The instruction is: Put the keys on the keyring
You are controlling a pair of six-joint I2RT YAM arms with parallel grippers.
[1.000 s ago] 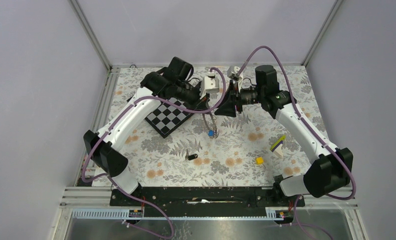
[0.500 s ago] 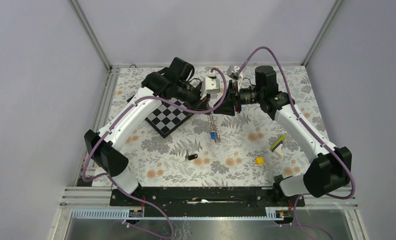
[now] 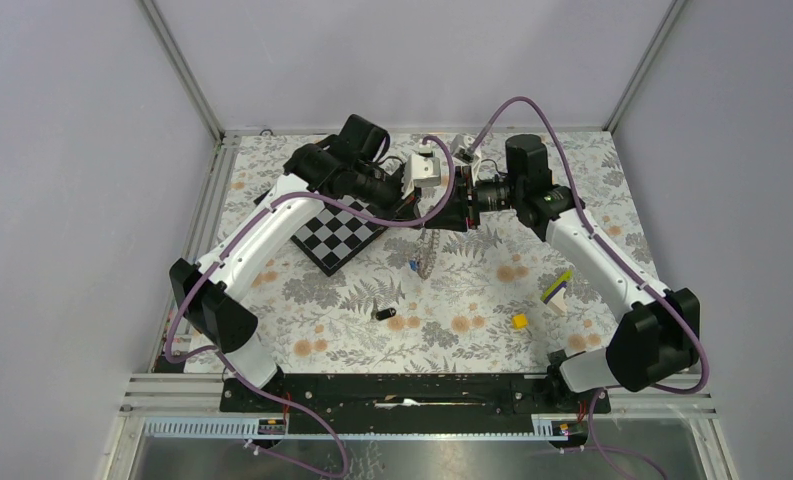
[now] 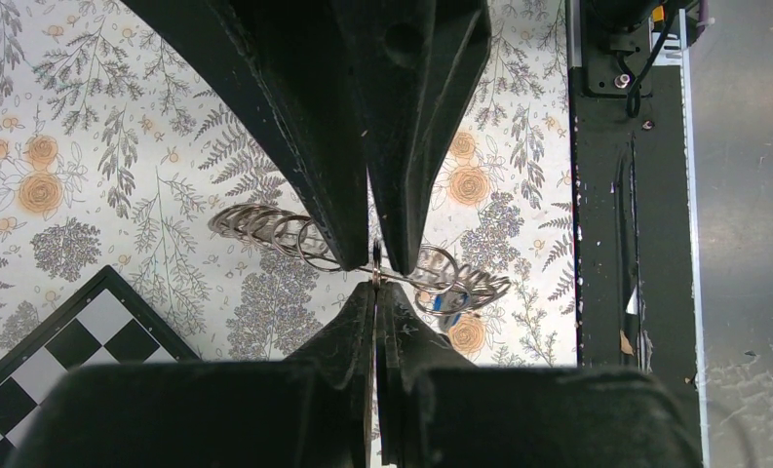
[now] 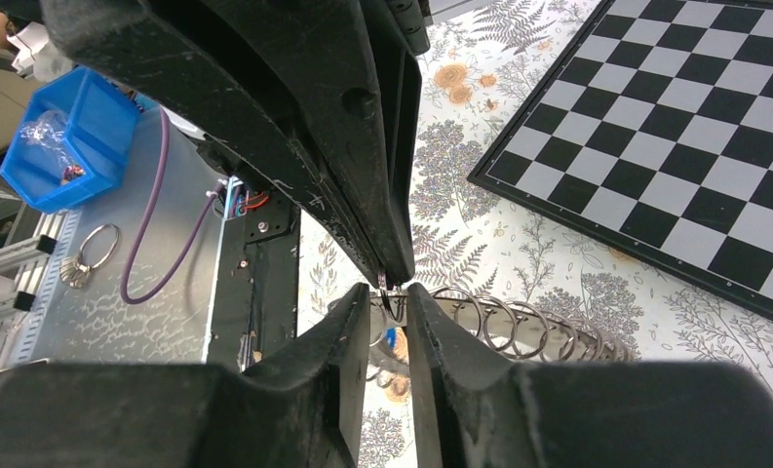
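Observation:
The keyring (image 3: 427,250) is a string of silver rings hanging above the table's middle. My left gripper (image 3: 422,218) is shut on its top ring, pinched at the fingertips in the left wrist view (image 4: 375,283). My right gripper (image 3: 448,213) faces it tip to tip, its jaws narrowly open on either side of that same ring (image 5: 389,292). The keyring shows in both wrist views (image 4: 265,226) (image 5: 519,327). The blue key (image 3: 413,266) hangs among the lower rings (image 4: 447,304) (image 5: 394,343). The black key (image 3: 379,313) lies on the cloth, nearer the front.
A chessboard (image 3: 339,232) lies under the left arm. A yellow cube (image 3: 519,321) and a purple-and-lime stick (image 3: 556,285) lie at the right. The black base rail (image 3: 412,390) runs along the front edge. A blue bin (image 5: 65,136) sits off the table.
My right gripper has hardly moved but looks narrower. The hanging rings and the blue key have swung slightly left.

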